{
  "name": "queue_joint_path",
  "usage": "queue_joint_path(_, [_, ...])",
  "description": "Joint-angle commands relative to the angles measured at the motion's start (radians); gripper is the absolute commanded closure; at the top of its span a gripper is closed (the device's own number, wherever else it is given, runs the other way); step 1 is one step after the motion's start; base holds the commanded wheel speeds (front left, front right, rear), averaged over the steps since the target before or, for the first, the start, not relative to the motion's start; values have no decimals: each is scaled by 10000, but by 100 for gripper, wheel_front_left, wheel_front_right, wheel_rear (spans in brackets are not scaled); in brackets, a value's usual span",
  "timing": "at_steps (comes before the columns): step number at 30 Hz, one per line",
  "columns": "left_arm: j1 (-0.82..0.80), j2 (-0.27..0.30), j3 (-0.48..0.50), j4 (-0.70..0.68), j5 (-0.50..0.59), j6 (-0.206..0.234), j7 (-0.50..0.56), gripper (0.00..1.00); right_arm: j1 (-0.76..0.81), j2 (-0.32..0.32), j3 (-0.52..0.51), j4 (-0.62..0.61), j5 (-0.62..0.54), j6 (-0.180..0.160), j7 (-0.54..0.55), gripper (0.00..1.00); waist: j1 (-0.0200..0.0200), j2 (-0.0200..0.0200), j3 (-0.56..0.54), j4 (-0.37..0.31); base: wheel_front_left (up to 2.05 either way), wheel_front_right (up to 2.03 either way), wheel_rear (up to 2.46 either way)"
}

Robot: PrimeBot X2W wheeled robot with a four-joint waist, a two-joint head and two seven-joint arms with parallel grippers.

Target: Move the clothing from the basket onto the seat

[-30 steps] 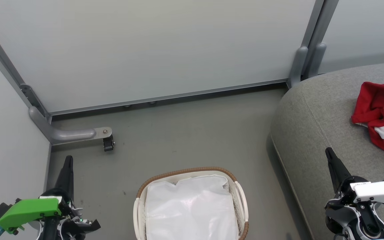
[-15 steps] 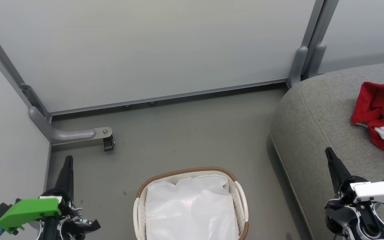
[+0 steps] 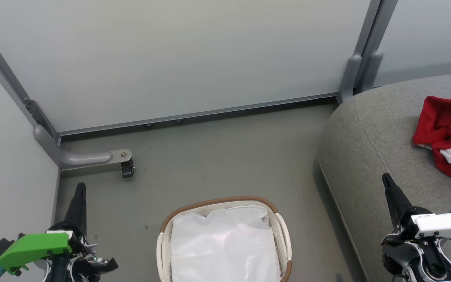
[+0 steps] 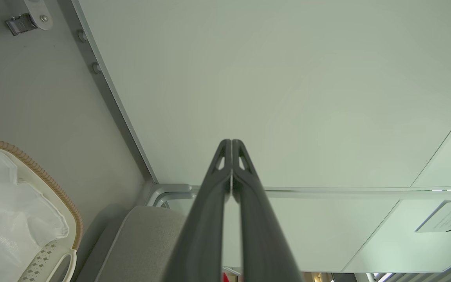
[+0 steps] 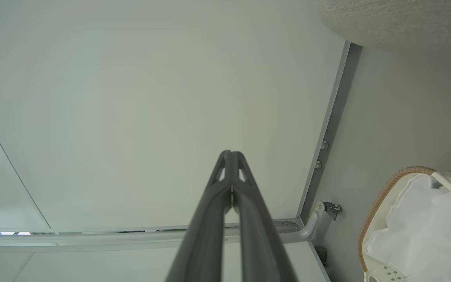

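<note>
Where clothing (image 3: pixel 441 122) lies crumpled, red, white patches

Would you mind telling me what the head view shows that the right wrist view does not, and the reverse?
The head view adds the red clothing lying on the seat, and the left tool. The right wrist view adds bright light strips low on its left. Shared: the basket with its white liner, the seat, the castor, and the shut right tool.
</note>
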Motion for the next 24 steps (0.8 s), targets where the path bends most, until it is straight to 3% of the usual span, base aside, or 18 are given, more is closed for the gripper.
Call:
queue_joint_path(1, [-121, 66, 22, -20, -35, -58, 40, 100, 110, -27, -17, -24, 34, 0, 13, 100, 0, 0, 0, 0, 0, 0, 0])
queue_joint_path(24, [-121, 66, 21, -20, -35, -58, 38, 100, 110, -27, -16, -24, 35, 0, 13, 100, 0, 0, 0, 0, 0, 0, 0])
